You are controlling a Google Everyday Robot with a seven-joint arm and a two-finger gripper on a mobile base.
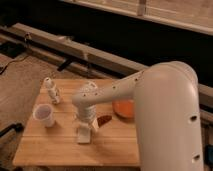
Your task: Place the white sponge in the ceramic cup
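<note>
White bottle (51, 90), orange dish (123, 108), dark block (104, 120) (reddish edge) just beside the hand (85, 126)

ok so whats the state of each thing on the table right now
white sponge, lying flat on the wooden table, not yet placed
ceramic cup, upright, mouth up, no sponge in it
gripper, lowered right over the sponge
white bottle, upright behind the cup
orange dish, resting flat, partly hidden by the arm
dark block with reddish edge, lying flat beside the sponge
</note>
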